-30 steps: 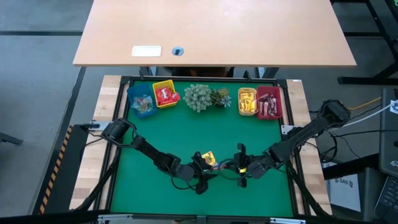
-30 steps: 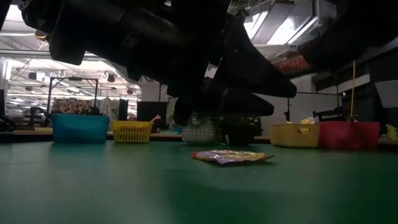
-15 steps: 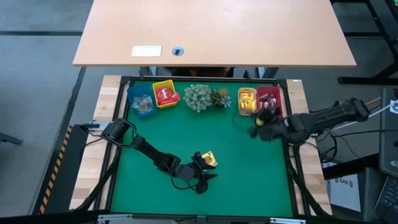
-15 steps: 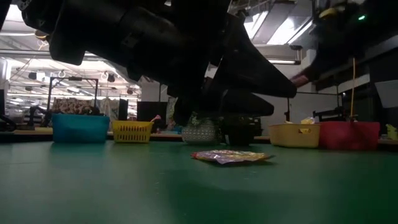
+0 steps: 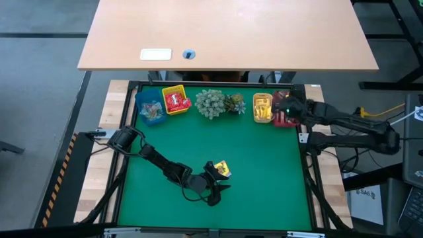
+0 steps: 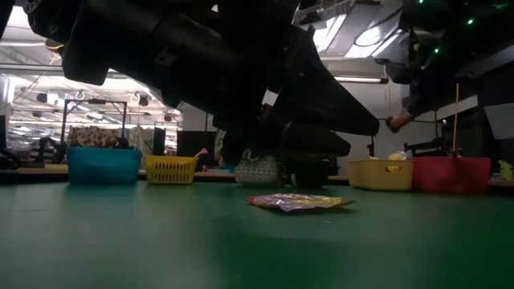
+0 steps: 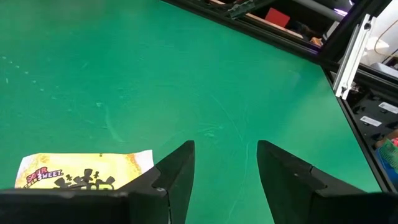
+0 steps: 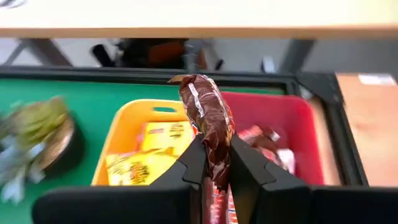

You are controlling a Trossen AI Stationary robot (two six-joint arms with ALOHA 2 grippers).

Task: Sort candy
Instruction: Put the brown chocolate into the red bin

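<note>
Right end effector point(image 8: 211, 163): closed on a brown bar point(image 8: 208, 121), held upright above the red bin point(image 8: 292, 118), beside the orange bin point(image 8: 134, 121).
Left end effector point(image 7: 224, 168): fingers apart, empty, low over the green table point(image 5: 264, 172) near its front.
Yellow packet point(image 7: 81, 171): flat on the table, just beside the left end effector.
Yellow bin point(image 5: 175, 100): holds red packets.
Blue bin point(image 5: 149, 109): back left corner.
</note>
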